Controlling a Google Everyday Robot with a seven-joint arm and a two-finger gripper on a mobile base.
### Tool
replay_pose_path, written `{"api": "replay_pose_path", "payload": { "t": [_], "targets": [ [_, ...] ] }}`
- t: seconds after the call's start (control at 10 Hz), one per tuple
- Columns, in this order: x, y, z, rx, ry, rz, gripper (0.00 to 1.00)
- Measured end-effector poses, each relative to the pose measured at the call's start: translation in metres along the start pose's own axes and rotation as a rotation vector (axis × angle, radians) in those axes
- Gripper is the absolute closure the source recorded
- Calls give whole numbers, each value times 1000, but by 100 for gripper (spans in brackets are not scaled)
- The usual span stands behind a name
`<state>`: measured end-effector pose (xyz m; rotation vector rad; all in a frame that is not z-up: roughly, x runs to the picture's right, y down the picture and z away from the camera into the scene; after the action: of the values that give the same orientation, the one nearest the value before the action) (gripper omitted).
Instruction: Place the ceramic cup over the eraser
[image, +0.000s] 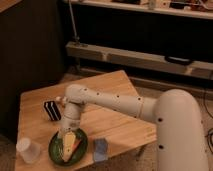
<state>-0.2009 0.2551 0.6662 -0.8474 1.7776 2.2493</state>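
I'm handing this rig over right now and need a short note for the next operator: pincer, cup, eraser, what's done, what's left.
Pincer: low over the green plate near the table's front edge; the cup is not in it.
Ceramic cup: upright at the table's front left corner, apart from the pincer.
Eraser: on the table behind the plate, left of the arm, uncovered.
Done: nothing yet.
Left: grasp the cup, carry it over, set it over the eraser.

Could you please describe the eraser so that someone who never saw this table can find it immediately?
On the wooden table, look at the picture's left side, just beyond the green plate over which the gripper hangs. The eraser sits there: a small black block with thin white stripes, unlike the whitish cup and the blue pad.
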Motion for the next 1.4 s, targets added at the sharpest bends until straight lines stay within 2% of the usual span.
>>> {"api": "replay_pose_path", "payload": {
  "t": [0.6, 0.7, 0.8, 0.9, 1.0, 1.2, 1.3, 1.4],
  "targets": [
    [0, 0, 0, -1, -1, -1, 20],
    [1, 0, -2, -18, -2, 9, 20],
    [1, -2, -5, -59, -6, 21, 20],
    [6, -2, -11, -196, -21, 14, 20],
    [10, -1, -15, -313, -30, 3, 20],
    [24, 6, -24, -493, -45, -52, 20],
    [33, 18, -28, -553, -47, -117, 20],
    [39, 29, -31, -554, -26, -188, 20]
  ]
}}
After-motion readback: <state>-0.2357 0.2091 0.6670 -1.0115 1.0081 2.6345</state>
